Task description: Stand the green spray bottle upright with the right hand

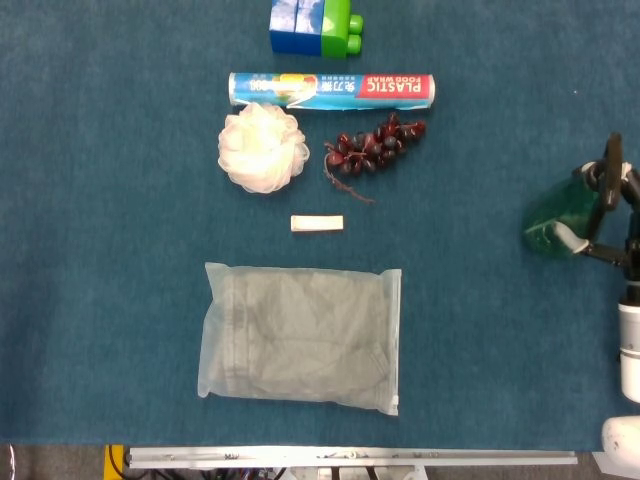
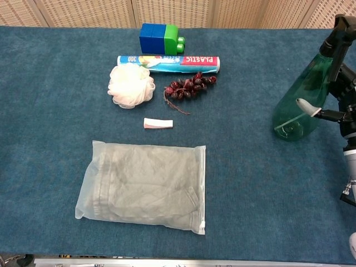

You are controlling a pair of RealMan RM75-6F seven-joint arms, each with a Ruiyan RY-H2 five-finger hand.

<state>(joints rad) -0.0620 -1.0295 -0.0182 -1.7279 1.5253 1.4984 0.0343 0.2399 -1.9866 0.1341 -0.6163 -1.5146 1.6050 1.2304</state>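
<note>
The table [image 2: 50, 67], covered in blue cloth, carries everything; its middle and far parts hold things the task does not touch, grouped close together, and none crowds the work at the right edge. Largest of these is the clear bag of folded cloth [image 2: 143, 186], lying flat near the front; beyond it lie the plastic wrap box [image 2: 169, 63], the white bath pouf [image 2: 130, 84], the blue and green blocks [image 2: 161, 38], the bunch of dark grapes [image 2: 189, 88] and the small pale strip [image 2: 158, 123]; all are well apart from the bottle.

The green spray bottle [image 2: 303, 100] is at the table's right side, its broad base low on the cloth and its neck leaning up and to the right, so it is tilted and, by my judgement, partway to upright; whether the base sits flat cannot be told. It leans that way because the right hand [image 2: 339, 83] holds it from the right, with dark fingers about the neck below the black nozzle and a pale fingertip [image 2: 307, 105] pressed on the body's side; the bottle thus lies just left of the hand and touching it. The left hand shows in neither view.
</note>
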